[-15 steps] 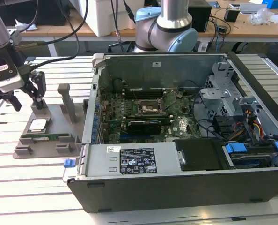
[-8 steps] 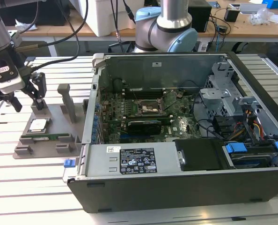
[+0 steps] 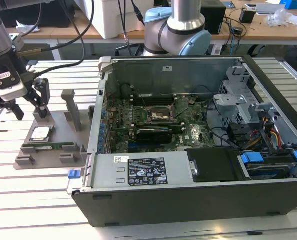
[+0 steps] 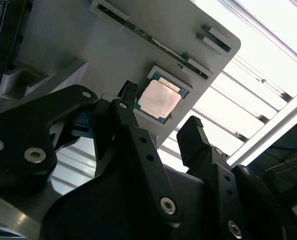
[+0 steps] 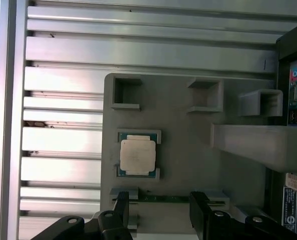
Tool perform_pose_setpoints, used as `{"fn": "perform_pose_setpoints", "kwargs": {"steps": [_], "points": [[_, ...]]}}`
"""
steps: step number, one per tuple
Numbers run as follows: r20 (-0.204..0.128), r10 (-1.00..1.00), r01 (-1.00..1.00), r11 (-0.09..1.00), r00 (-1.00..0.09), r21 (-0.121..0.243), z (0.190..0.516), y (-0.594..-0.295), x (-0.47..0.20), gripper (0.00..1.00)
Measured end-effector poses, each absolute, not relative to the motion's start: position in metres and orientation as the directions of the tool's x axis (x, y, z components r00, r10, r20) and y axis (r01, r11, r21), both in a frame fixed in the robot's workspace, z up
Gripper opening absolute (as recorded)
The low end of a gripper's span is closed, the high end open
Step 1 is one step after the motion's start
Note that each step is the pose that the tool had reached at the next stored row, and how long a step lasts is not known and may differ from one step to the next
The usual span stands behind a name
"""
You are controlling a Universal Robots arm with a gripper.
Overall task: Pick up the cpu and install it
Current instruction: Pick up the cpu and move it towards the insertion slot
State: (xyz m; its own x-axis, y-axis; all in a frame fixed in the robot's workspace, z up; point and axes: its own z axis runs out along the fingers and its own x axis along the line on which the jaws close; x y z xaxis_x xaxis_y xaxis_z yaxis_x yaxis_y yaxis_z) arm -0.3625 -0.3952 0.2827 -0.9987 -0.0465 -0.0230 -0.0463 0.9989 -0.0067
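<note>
The cpu (image 3: 41, 133) is a small square chip with a silver top. It lies flat in a recess of the grey holder (image 3: 63, 132) at the exterior view's left. My gripper (image 3: 31, 111) hangs just above it, open, with nothing between its black fingers. The cpu (image 4: 159, 98) shows in the second wrist view beyond the gripper (image 4: 160, 108). In the first wrist view the cpu (image 5: 137, 155) lies a little off from the gripper (image 5: 160, 200). The motherboard's socket (image 3: 161, 116) sits inside the open computer case (image 3: 188, 205).
A long green memory stick (image 3: 53, 146) lies in a slot of the holder beside the cpu. One upright grey post rises from the holder near my fingers. The arm's base (image 3: 181, 25) stands behind the case. The table (image 3: 33, 200) is slatted aluminium.
</note>
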Motion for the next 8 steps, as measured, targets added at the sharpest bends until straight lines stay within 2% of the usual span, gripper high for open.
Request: {"fn": "perform_pose_setpoints", "kwargs": {"steps": [8], "points": [[-0.023,-0.047,-0.046,0.999,-0.999,-0.007,0.2798,-0.3952,-0.3625,0.6]]}}
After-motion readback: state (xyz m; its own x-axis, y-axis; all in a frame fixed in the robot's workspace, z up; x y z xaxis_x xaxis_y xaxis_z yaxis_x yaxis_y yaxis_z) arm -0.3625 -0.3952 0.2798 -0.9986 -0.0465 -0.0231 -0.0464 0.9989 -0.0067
